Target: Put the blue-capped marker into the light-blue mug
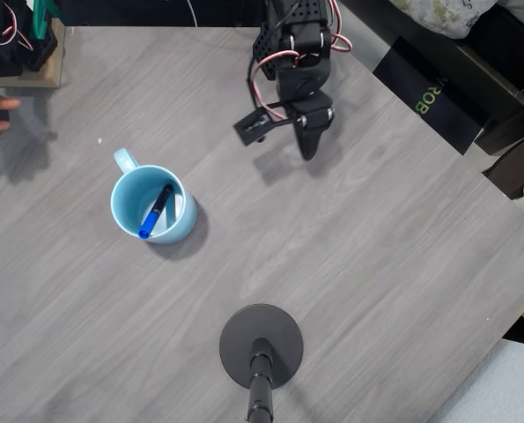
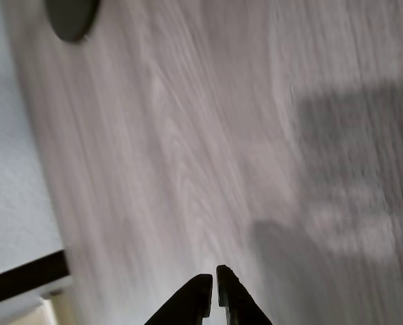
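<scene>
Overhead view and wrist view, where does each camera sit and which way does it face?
Overhead view: above, looking straight down at the grey wood-grain table, pale blue ceramic mug, black arm.
Wrist view: on the arm, facing down the table; jaws nearly closed, gripper empty.
Shared: the table and the round black stand base.

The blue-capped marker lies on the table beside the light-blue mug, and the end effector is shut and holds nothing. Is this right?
Not quite. In the overhead view the blue-capped marker is inside the light-blue mug, leaning against its wall, not on the table beside it. The rest holds: the end effector is shut and holds nothing.
</scene>
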`<state>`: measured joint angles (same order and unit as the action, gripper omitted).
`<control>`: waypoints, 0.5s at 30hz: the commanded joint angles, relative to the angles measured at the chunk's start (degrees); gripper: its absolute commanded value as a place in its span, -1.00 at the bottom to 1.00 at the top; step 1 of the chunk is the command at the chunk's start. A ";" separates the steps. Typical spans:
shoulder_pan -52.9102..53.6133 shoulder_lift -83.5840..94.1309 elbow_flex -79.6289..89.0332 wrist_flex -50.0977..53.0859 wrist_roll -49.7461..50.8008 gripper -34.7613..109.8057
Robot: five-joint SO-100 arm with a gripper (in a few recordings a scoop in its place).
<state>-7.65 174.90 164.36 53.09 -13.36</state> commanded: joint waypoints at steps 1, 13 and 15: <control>-1.32 10.20 4.83 1.93 0.35 -0.52; 1.05 16.35 12.83 7.47 7.91 -0.52; 3.52 16.35 12.83 7.65 8.53 -0.52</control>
<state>-6.50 189.67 177.10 60.56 -5.71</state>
